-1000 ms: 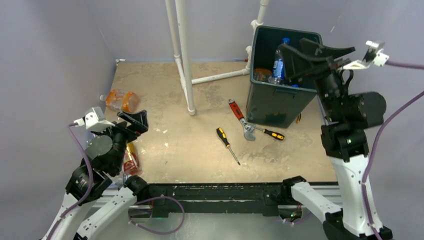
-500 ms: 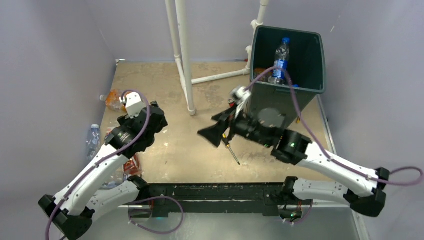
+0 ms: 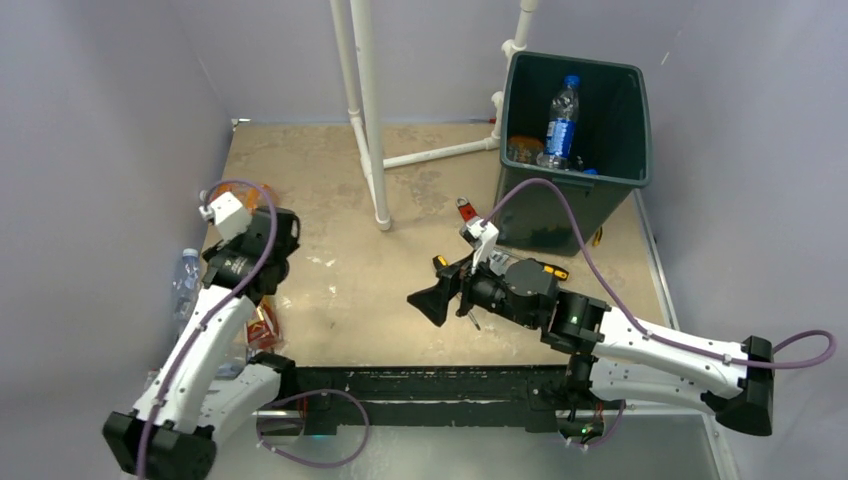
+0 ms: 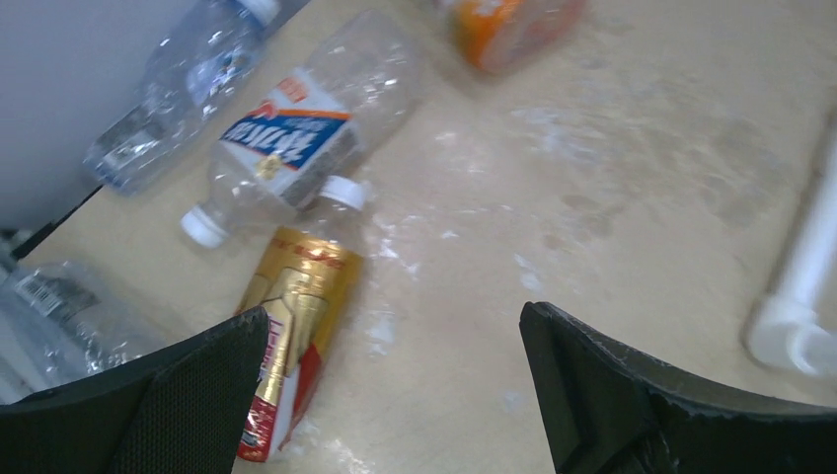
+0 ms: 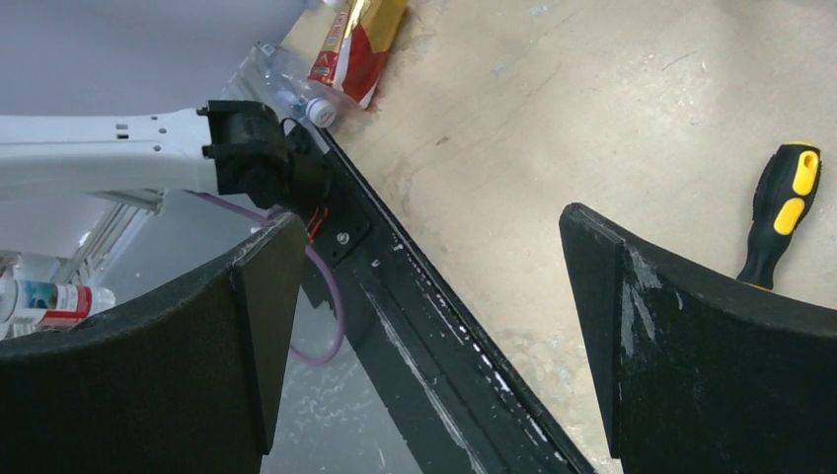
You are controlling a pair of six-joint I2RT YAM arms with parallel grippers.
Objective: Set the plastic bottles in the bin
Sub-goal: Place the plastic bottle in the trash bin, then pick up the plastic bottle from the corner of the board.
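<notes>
Left gripper [image 4: 392, 331]: jaws spread wide, empty, far left of the bin [image 3: 560, 215].
Right gripper [image 5: 434, 229]: jaws spread wide, empty, near-left of the bin.
Gold-label bottle [image 4: 291, 336]: lying flat, long axis near-to-far, cap at the far end.
Blue-label bottle [image 4: 296, 133]: lying flat, slantwise.
Bottle in bin [image 3: 561, 120]: upright, cap up.
Orange bottle [image 4: 508, 25]: cut off, blurred.

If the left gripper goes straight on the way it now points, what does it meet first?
Probably the bare table, close beside the gold-labelled bottle; depth is unclear.

White arms [image 3: 200, 340] with black joints [image 3: 245, 262], black fingers [image 4: 148, 395], purple cables [image 5: 339, 316].
</notes>
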